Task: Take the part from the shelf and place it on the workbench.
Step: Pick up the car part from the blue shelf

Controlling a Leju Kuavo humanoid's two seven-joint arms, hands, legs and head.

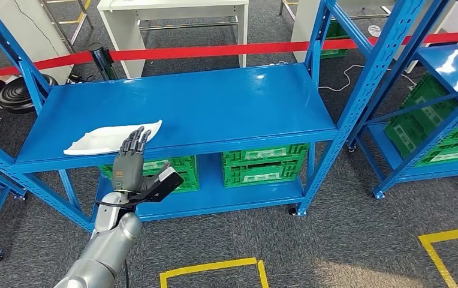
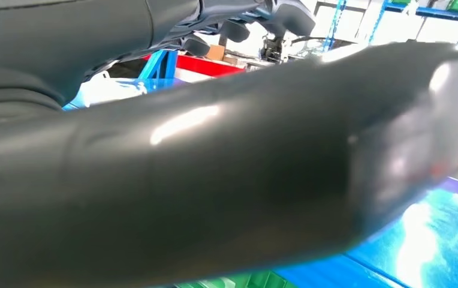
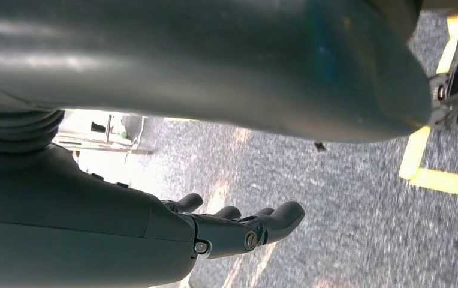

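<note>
The flat white curved plastic part lies long axis nine-to-three on the blue metal shelf, at eleven o'clock from the nearer left hand, whose empty fingers spread just beside it.

grey carpet floor | yellow floor tape | red barrier tape

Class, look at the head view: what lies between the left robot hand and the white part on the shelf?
Nothing: in the head view the left robot hand has its fingertips at the near edge of the white part on the blue shelf.
</note>
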